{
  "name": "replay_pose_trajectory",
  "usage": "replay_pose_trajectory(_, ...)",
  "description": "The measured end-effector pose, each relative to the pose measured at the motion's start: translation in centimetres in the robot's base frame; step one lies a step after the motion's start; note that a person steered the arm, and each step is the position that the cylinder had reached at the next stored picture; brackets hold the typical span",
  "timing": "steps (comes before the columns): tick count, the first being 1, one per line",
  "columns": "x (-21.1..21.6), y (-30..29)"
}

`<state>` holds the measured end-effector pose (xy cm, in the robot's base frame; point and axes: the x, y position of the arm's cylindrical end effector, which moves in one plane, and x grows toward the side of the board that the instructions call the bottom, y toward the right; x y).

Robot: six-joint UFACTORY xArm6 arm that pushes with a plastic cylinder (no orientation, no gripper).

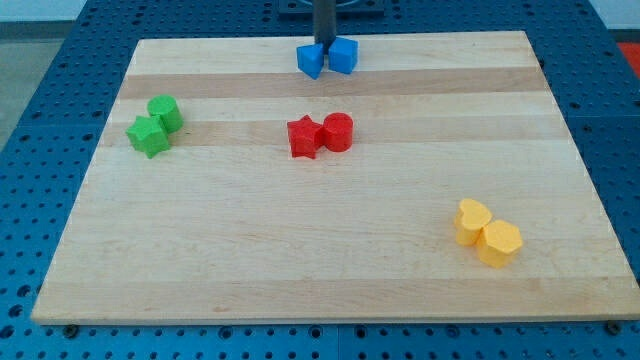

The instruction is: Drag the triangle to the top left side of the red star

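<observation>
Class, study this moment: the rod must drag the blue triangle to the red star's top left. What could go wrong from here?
1. The blue triangle touches the blue cube, so my tip, just behind both, may push both.
2. The red star touches the red cylinder; overshooting could knock the pair.
3. The blue pair sits near the board's top edge.
</observation>
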<state>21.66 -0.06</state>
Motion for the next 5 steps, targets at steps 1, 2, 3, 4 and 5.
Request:
replay_pose_trajectory(1,0.1,1.2)
replay_pose_trajectory(2,0.8,1.2)
replay_pose_trajectory(3,1.8,0.6)
replay_pose_trajectory(4,1.8,-1.0)
replay_pose_trajectory(5,1.8,-3.1)
